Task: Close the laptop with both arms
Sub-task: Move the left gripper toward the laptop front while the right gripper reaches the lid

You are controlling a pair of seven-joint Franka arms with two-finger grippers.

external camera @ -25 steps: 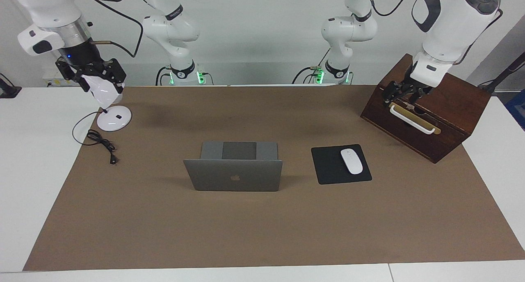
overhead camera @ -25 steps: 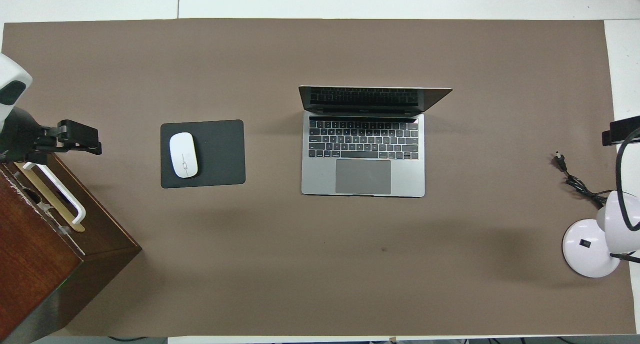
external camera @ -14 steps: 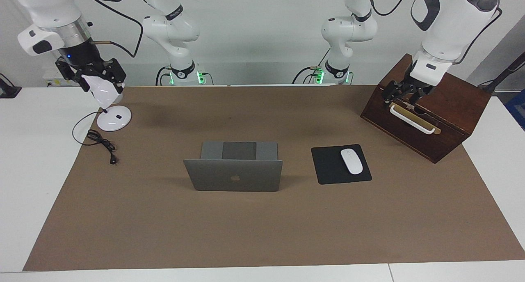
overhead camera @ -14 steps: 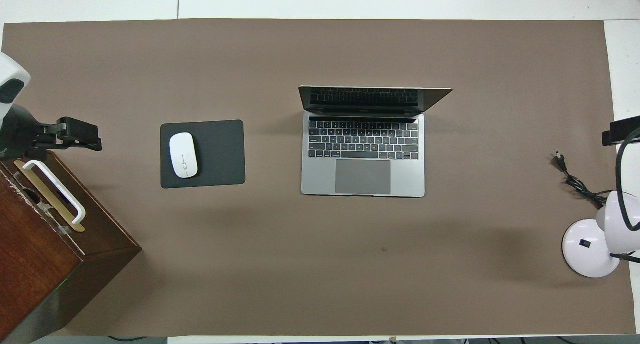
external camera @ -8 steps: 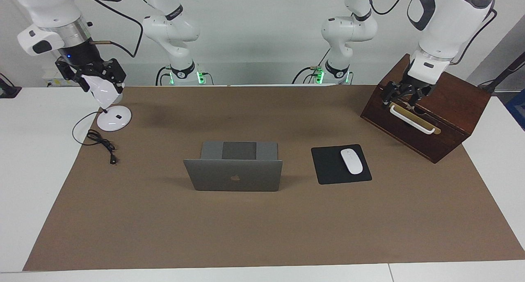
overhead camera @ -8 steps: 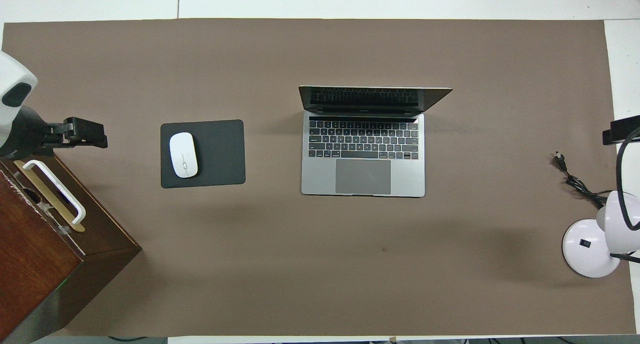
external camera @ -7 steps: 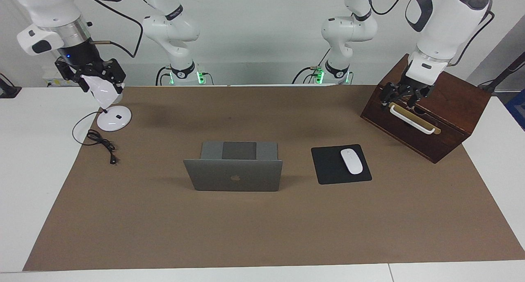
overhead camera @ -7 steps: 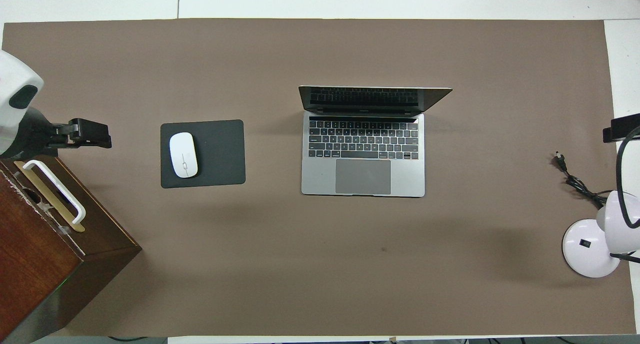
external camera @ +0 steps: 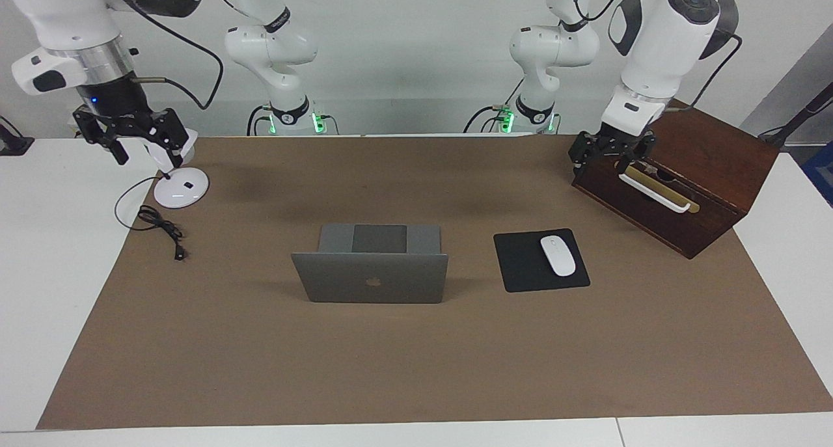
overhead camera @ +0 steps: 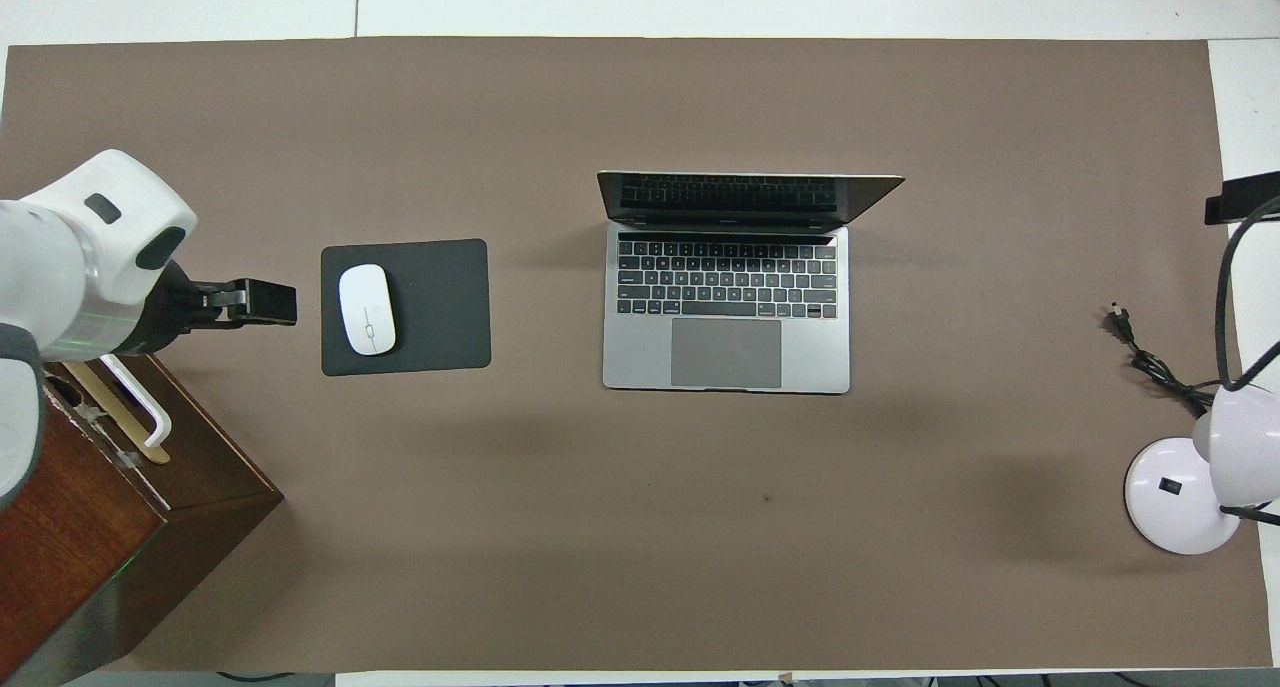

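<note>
The silver-grey laptop (external camera: 371, 279) stands open in the middle of the brown mat, its lid upright and its apple logo turned away from the robots. Its keyboard deck (overhead camera: 727, 307) shows in the overhead view. My left gripper (external camera: 605, 157) hangs open and holds nothing, over the wooden box's corner toward the mouse pad; it also shows from above (overhead camera: 262, 302). My right gripper (external camera: 146, 153) hangs open above the desk lamp at the right arm's end of the table. In the overhead view only a piece of the right gripper (overhead camera: 1240, 210) shows. Both are well away from the laptop.
A black mouse pad (external camera: 520, 265) with a white mouse (external camera: 558, 255) lies beside the laptop toward the left arm's end. A dark wooden box (external camera: 690, 200) with a white handle stands there too. The white lamp's base (external camera: 181, 188) and black cable (external camera: 159, 226) lie at the right arm's end.
My left gripper has swung off the box's handle toward the mouse pad. My right gripper has shifted a little off the lamp head toward the table's far side. The laptop has not moved.
</note>
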